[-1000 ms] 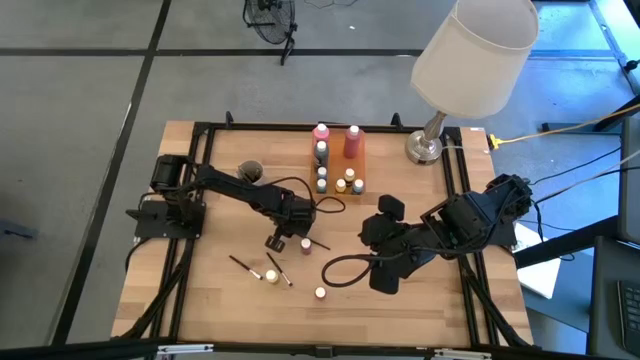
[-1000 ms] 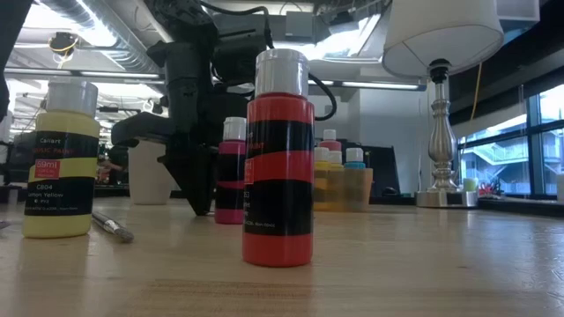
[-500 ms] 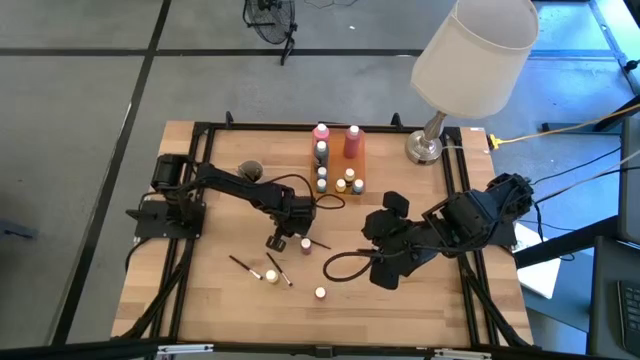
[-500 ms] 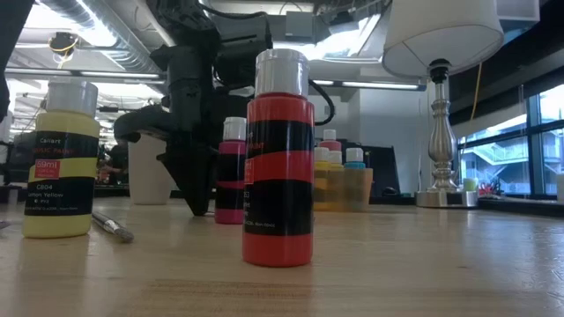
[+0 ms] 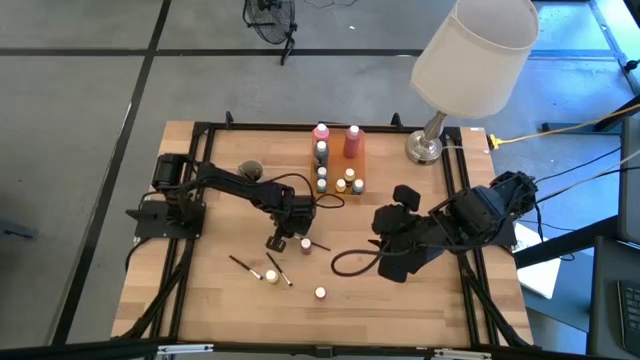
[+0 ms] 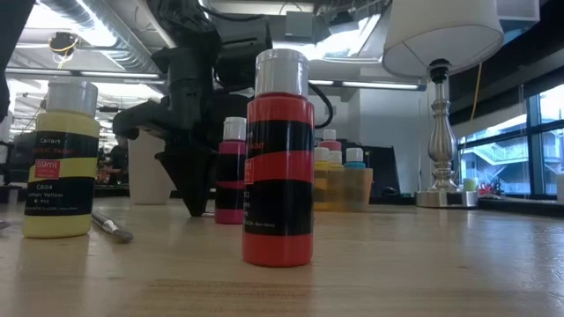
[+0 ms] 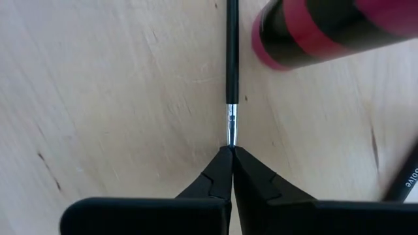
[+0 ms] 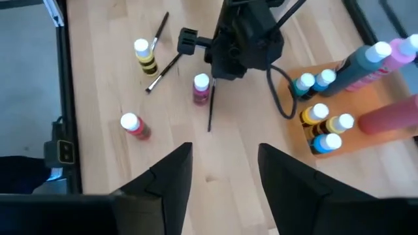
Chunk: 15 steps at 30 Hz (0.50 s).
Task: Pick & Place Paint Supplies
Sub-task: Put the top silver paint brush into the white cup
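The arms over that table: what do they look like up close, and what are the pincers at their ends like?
Both are dark, nearly black jointed arms with blocky segments, and loose black cables loop beside them. The left pincer has two matte black fingers tapering to sharp wedge tips below a flat black crossbar. The right pincer has two broader, plain black fingers with angled inner edges. No markings show on either.

Left claw [image 7: 230,151] shut, right claw [image 8: 222,171] parted
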### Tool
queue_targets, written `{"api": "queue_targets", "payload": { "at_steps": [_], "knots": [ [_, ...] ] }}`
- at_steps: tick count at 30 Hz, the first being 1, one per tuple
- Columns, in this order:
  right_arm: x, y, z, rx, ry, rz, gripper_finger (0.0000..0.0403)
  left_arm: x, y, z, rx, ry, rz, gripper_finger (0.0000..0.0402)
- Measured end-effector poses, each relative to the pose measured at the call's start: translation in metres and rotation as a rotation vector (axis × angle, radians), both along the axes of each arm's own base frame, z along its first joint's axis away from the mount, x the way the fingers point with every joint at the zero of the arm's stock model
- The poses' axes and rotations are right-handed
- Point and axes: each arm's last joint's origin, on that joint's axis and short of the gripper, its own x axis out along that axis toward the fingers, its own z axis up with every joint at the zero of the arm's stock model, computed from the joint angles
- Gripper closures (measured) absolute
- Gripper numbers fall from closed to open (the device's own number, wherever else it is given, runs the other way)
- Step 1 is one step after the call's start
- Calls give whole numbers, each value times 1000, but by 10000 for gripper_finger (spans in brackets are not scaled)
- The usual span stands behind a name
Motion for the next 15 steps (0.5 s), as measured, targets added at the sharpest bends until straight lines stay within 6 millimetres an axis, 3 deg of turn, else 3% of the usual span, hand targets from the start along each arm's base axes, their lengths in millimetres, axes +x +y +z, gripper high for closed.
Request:
{"api": "queue_targets", "payload": {
  "at_steps": [15],
  "knots": [
    [3, 2, -3, 33, 12, -22, 206, -1, 5, 10, 20, -42, 11, 400]
  ]
}}
